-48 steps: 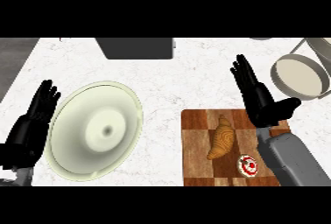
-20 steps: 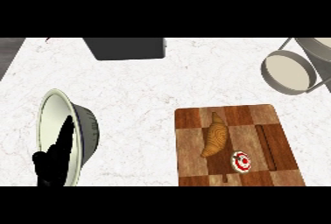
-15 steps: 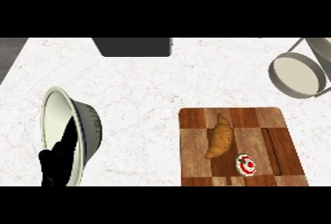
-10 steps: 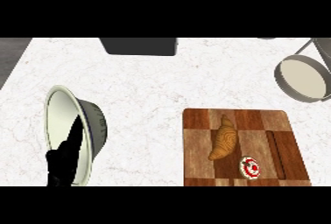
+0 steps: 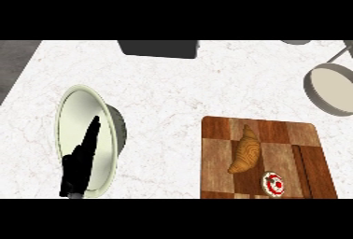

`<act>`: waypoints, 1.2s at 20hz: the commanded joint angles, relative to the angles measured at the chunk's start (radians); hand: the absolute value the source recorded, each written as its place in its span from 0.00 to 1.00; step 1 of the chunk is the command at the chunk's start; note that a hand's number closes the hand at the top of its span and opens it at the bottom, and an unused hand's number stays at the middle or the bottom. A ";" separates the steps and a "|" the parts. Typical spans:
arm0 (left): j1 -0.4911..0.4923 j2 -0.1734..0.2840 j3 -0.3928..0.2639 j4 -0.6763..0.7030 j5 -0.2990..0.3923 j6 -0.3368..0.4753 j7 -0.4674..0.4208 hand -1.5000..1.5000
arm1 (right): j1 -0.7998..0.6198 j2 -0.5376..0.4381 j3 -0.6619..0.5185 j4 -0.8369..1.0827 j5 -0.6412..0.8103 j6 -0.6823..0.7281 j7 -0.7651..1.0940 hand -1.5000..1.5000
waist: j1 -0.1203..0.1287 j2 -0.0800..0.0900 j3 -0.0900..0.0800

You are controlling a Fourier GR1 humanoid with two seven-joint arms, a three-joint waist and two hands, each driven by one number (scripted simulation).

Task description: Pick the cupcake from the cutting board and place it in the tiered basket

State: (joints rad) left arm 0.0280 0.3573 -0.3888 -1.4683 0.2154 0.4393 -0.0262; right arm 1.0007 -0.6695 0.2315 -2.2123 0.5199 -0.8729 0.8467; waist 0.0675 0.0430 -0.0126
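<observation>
Left hand (image 5: 81, 163) fingers (image 5: 91, 133) lying straight, holding nothing, resting over the pale bowl (image 5: 76, 100) at the table's (image 5: 179, 88) left; right hand is not showing. Cupcake (image 5: 273, 184) is sitting well apart, untouched on the cutting board's (image 5: 221, 140) lower right, beside the croissant (image 5: 244, 150). Tiered basket (image 5: 334, 88) is waiting at upper right, likely the drop point.

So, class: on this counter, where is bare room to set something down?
Bare counter lies between the plate and the cutting board. The board is crowded: croissant and cupcake. The left hand covers the plate.
</observation>
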 commanded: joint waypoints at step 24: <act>-0.037 -0.030 0.010 0.069 0.005 -0.036 0.032 0.50 | -0.445 0.314 0.130 0.013 0.361 0.674 0.642 0.00 | 0.005 -0.016 0.005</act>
State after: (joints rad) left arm -0.0082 0.3342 -0.3812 -1.4199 0.2133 0.4117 -0.0033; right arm 0.6343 -0.4237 0.3487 -2.1988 0.8505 -0.3685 1.2734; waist 0.0822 0.0269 -0.0046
